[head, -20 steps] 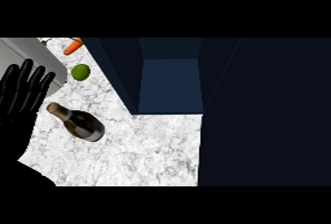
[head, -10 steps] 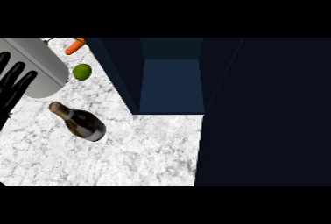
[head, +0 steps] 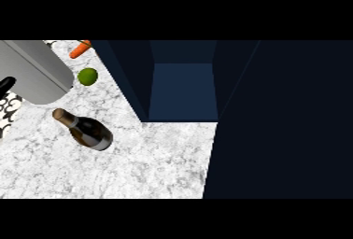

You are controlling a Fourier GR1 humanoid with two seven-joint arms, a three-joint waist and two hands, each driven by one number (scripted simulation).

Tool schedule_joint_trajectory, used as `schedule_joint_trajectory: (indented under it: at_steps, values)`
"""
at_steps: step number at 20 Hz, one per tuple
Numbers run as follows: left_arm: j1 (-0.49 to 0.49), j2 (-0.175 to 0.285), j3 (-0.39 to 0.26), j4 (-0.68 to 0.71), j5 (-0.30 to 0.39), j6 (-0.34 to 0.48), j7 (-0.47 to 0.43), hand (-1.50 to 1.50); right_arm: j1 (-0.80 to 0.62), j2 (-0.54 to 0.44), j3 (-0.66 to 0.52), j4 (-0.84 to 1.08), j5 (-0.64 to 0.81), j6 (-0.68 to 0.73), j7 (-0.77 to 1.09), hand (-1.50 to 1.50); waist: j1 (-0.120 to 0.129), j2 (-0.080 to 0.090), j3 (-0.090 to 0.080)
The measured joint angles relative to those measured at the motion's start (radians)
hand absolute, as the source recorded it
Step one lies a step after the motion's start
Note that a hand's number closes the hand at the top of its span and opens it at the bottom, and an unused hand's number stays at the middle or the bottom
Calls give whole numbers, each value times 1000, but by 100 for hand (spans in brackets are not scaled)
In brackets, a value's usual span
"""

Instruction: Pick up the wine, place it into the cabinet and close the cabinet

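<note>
While the wine sits untouched on the counter, just left of the open cabinet that waits for it, I see only a sliver of my left hand at the edge, open or closed I cannot tell.

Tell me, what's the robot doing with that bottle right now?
Left robot hand at left edge, not touching wine. Right robot hand unseen. Wine standing on counter. Cabinet open.
</note>
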Motion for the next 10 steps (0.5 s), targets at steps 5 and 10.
schedule_joint_trajectory:
  at_steps: [5,10]
  values:
    - [-22,14,15,9,-5,19,32,-150,-46,-3,35,-3,12,-42,50,-150,-3,0,0]
    - [-42,16,11,43,-35,22,39,-150,-88,-12,59,-7,24,-83,94,-150,-7,0,0]
